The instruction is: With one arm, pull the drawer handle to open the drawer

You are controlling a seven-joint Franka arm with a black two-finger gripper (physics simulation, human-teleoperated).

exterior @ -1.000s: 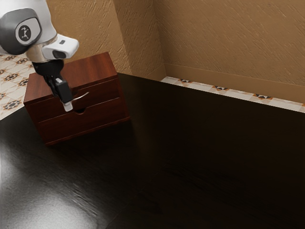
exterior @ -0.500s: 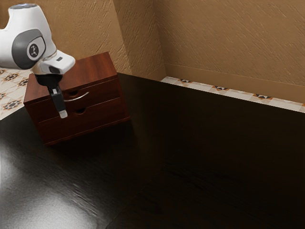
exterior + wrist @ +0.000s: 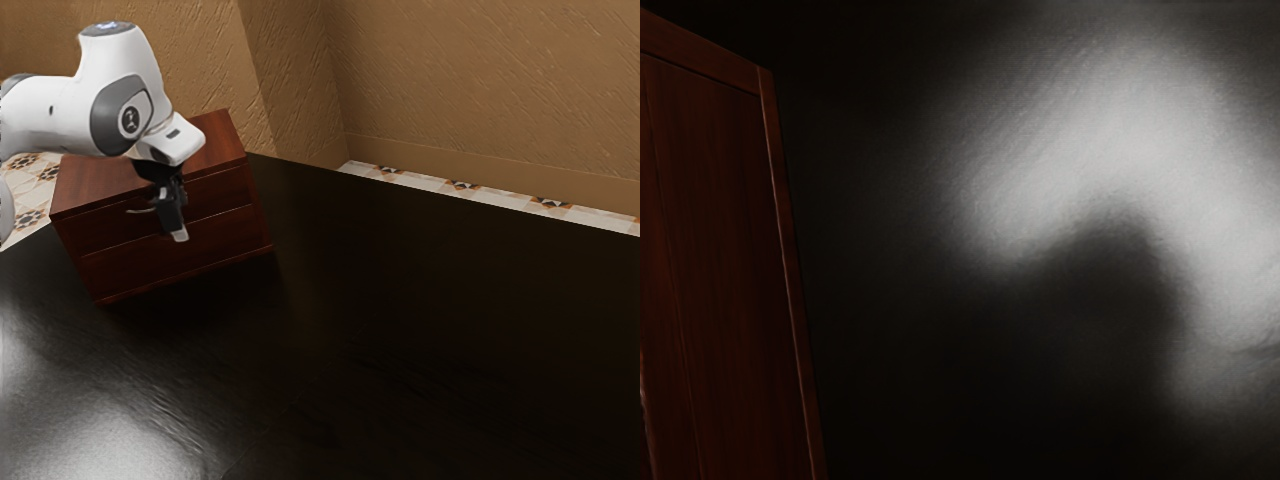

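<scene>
A small dark red wooden drawer box (image 3: 110, 180) stands on the black table (image 3: 400, 330) at the exterior view's left. Its upper drawer front (image 3: 215, 190) sits flush with the box. The left end of the thin curved metal handle (image 3: 140, 211) shows on it. My gripper (image 3: 177, 232) hangs pointing down in front of that drawer front, over the handle's right part, which it hides. In the wrist view the box's wooden face (image 3: 710, 280) stands beside the hand, with the glossy tabletop (image 3: 1090, 200) below.
The lower drawer front (image 3: 215, 245) sits under the gripper. Brown walls (image 3: 450, 70) and a tiled floor strip (image 3: 480, 190) lie behind the table. The tabletop stretches wide to the exterior view's right and front.
My arm has swung toward the exterior view's right, carrying the gripper from left of the handle across to its right part. The drawer front has not moved.
</scene>
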